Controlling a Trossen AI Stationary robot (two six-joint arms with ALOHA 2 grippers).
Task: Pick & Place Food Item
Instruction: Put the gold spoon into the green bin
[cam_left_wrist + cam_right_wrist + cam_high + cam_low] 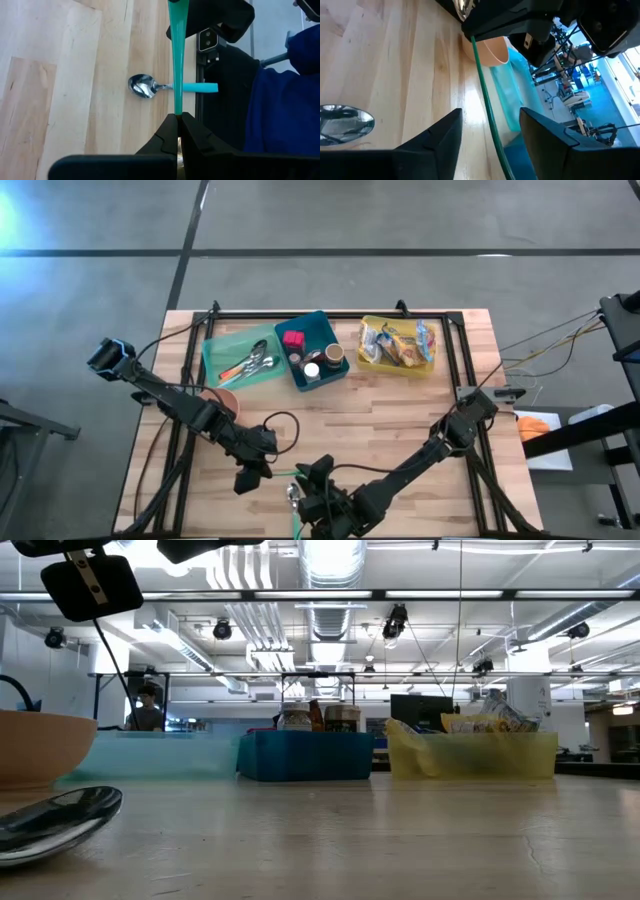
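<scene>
Left hand: the left hand (178,120) is hovering over the worktop's (400,420) front edge, its fingers pressed together on a thin green strip (176,60).
Right hand: the right hand (490,132) is hanging well above the worktop near the middle of the front edge, fingers spread, with the green strip running between them.
Spoon: a spoon (170,87) with a teal handle is lying flat on the worktop by the front edge, below the left hand.
Bowl: an orange bowl (222,400) is sitting near the left side.
Food items: snack packets are lying in the yellow bin (398,348) along the back edge.
Other bins: the blue bin (315,350) is holding jars; the teal bin (240,358) is holding cutlery.
</scene>
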